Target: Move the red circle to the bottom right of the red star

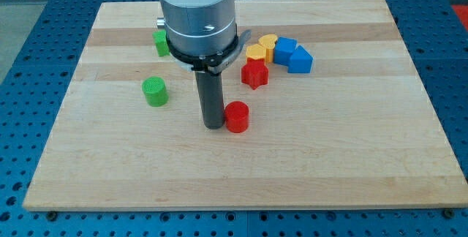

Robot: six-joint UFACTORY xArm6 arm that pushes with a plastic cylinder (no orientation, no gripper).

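Note:
The red circle [237,116] stands near the middle of the wooden board [241,171]. The red star [254,74] stands above it and slightly to the view's right. My tip [213,126] rests on the board right against the red circle's left side. The rod rises from there into the arm's large grey body at the view's top.
A yellow hexagon [256,51] and a yellow heart [268,44] sit just above the red star. Two blue blocks [292,55] lie to their right. A green circle [154,91] stands left of the rod. Another green block [161,42] is partly hidden behind the arm.

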